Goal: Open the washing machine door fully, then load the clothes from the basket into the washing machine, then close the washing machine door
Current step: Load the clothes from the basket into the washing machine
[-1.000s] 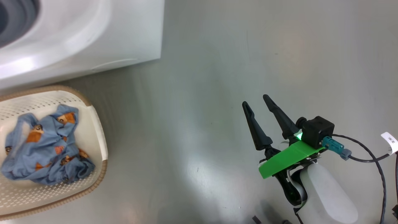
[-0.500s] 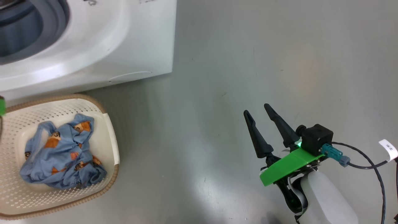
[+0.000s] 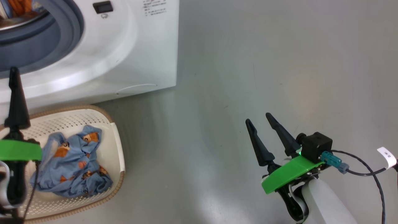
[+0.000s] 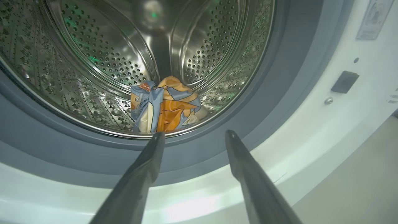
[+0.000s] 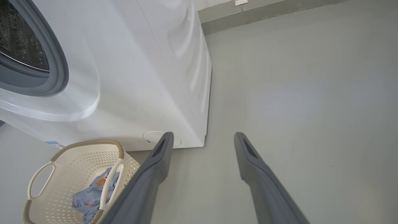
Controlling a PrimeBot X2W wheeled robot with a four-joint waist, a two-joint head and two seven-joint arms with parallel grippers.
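Far left, the left gripper (image 4: 194, 134) hangs over the left part of the basket (image 3: 115, 146). One dark finger (image 3: 14, 93) shows in the head view, pointing up toward the washer (image 3: 136, 59). In its wrist view both fingers are spread wide with nothing between them. Their tips line up with the lower rim of the steel drum (image 4: 93, 62), in front of the grey gasket (image 4: 62, 146).

One garment (image 4: 164, 107) (blue, orange and cream, bunched up) lies at the bottom of the drum near the front.

The basket sits on the floor (image 3: 248, 62) just in front of the washer's base. More clothes (image 3: 74, 165) lie inside it as a crumpled blue heap, toward its right side in the head view. In the right wrist view the basket is at lower left, one handle standing up, below the washer's round white flap (image 5: 149, 137).

To the right of the washer the grey floor is bare.

Further right, the right gripper (image 3: 258, 118) hovers over that floor, well apart from the basket and washer. Its fingers point up and slightly left, and its jaws are released and empty. A black cable (image 3: 367, 168) runs off to the right from its wrist camera.
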